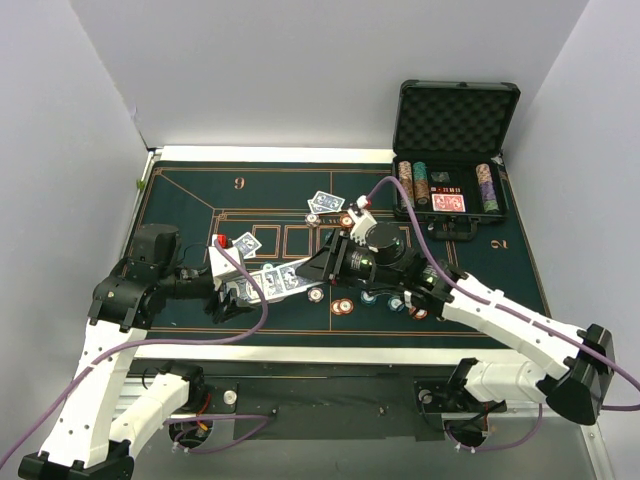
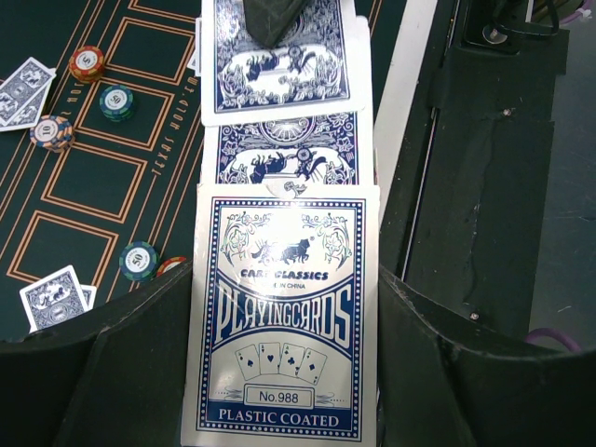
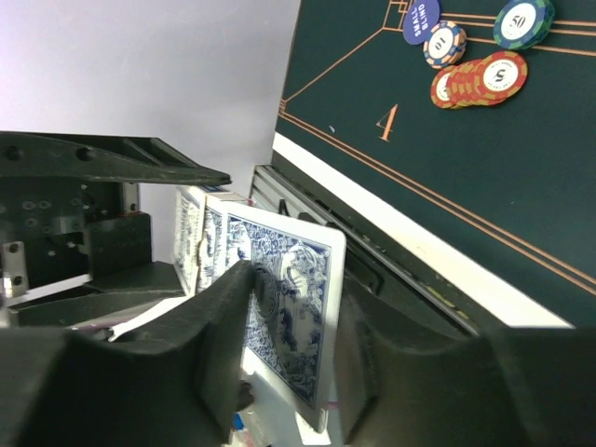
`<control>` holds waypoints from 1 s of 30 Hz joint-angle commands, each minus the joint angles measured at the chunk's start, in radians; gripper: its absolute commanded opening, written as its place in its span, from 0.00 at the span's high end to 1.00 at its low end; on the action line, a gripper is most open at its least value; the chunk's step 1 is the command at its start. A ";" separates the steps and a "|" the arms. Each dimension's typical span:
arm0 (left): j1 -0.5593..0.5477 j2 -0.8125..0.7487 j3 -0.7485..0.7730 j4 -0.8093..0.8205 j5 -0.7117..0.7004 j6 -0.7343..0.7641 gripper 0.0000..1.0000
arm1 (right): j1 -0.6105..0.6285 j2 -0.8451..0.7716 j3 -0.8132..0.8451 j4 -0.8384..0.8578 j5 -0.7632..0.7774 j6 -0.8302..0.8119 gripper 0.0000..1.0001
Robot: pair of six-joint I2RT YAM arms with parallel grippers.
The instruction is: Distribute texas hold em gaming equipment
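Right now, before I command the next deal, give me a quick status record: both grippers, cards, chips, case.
left gripper: shut on card box, blue-backed cards sticking out its far end
right gripper: fingers either side of outermost card; firm pinch unclear
chips: loose on green felt
case: open, far right corner, holds chip stacks and red deck

Top camera overlooks the table (image 1: 190, 190); wrist cameras (close) share the cards (image 2: 284, 140).

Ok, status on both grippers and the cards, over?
Left gripper shut on card box. Right gripper straddling a blue-backed card, grip unconfirmed. Chips lie apart on the felt.
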 commanded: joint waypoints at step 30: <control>0.006 -0.022 0.035 0.026 0.029 0.006 0.70 | -0.103 -0.120 0.156 -0.201 -0.041 -0.128 0.98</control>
